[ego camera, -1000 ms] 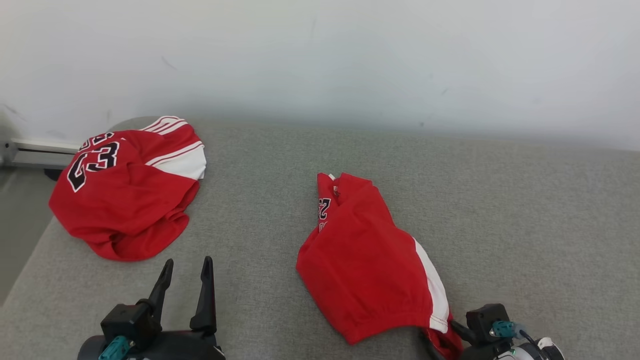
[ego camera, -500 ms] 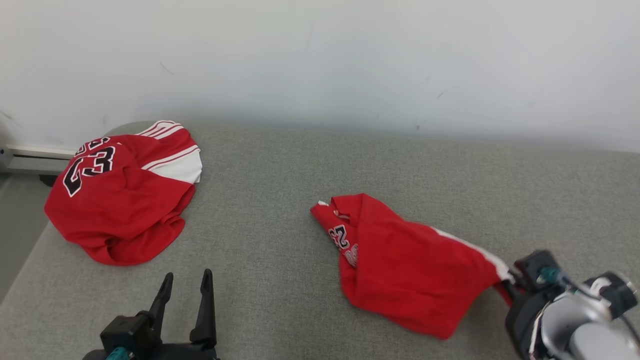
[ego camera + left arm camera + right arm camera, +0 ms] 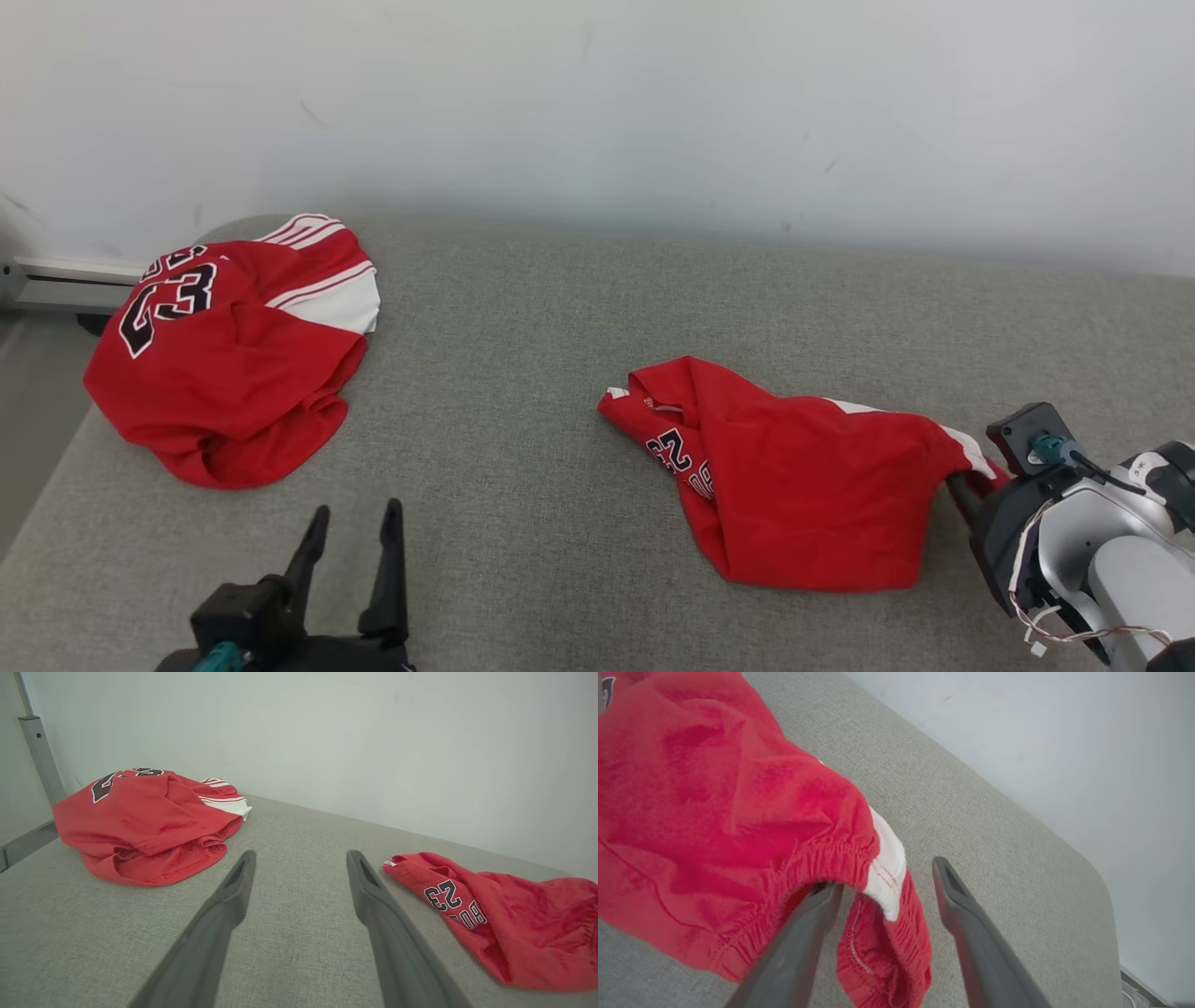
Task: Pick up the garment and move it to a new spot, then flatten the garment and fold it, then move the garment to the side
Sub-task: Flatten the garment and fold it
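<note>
toward the right of the grey padded surface (image 3: 523,308) lies the garment (image 3: 812,485), red shorts with a white side stripe and a "23" print, crumpled in a loose heap. at its elastic waistband (image 3: 831,856) sits the right gripper (image 3: 883,877), fingers apart and not clamped: one fingertip is tucked under the waistband, the other stands clear beside the cloth. the left gripper (image 3: 356,509) hovers over bare surface near the front, fingers spread wide, holding nothing. a red jersey (image 3: 224,373) numbered 23 lies bunched at the far left corner, well apart from the shorts.
</note>
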Robot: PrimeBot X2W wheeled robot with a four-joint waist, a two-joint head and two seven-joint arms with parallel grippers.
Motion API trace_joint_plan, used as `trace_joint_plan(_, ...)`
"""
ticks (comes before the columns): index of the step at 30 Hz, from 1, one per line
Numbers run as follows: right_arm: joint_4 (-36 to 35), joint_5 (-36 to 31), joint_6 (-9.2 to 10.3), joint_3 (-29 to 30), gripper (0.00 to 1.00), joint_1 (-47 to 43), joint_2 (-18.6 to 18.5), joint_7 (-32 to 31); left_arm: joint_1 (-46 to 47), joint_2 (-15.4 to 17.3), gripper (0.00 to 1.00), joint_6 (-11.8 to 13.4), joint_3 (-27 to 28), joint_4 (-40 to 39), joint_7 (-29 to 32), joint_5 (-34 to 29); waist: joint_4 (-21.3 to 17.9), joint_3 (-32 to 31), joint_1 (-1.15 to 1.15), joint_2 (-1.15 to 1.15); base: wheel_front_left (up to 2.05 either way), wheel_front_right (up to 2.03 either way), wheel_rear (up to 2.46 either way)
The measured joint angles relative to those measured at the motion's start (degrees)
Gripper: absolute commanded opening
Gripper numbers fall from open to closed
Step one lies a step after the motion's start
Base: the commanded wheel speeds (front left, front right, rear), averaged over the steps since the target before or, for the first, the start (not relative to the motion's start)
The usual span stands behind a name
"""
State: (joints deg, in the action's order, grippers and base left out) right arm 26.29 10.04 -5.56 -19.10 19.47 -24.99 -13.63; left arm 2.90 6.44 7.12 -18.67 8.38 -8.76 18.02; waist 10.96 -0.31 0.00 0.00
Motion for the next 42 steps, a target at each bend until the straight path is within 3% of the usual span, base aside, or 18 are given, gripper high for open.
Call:
trace_joint_plan(6,1.13,1.12,0.13,2.03,1.00,0.85,0.37,0.14,-0.21,0.33,1.00,0.00,1.77,-0.15,0.05,0.00,-1.04,-0.13,0.00,0.00,0.00,0.00,0.00)
trace_joint_plan(10,-0.55,3.45,1.23,4.23,1.00,-0.91,0.09,0.63,-0.19,0.37,1.00,0.00,1.76,-0.53,0.26,0.00,-2.12,-0.12,0.00,0.00,0.00,0.00,0.00)
trace_joint_plan(19,-9.92,12.40,2.76,8.93,1.00,-10.08,6.95,5.89,-0.09,0.43,1.00,0.00,2.90,-1.76,0.75,0.09,-5.03,0.43,0.00,0.00,0.00,0.00,0.00)
trace_joint_plan(26,-13.66,16.35,5.69,12.74,1.00,-14.12,10.11,9.12,0.64,0.31,1.00,-0.16,1.79,-1.75,1.76,0.11,-6.33,1.57,0.00,0.00,0.00,0.00,0.00)
trace_joint_plan(35,-13.67,16.66,7.44,12.74,1.00,-13.69,11.79,9.67,9.93,-0.89,1.00,-6.37,-1.96,4.00,5.92,2.27,-7.45,3.27,0.00,0.00,0.00,0.00,0.00)
trace_joint_plan(42,-12.61,16.00,8.09,11.29,1.00,-8.23,12.58,9.51,18.16,-2.14,1.00,-10.57,-4.21,12.15,10.21,4.97,-8.85,4.87,0.00,0.00,0.00,0.00,0.00)
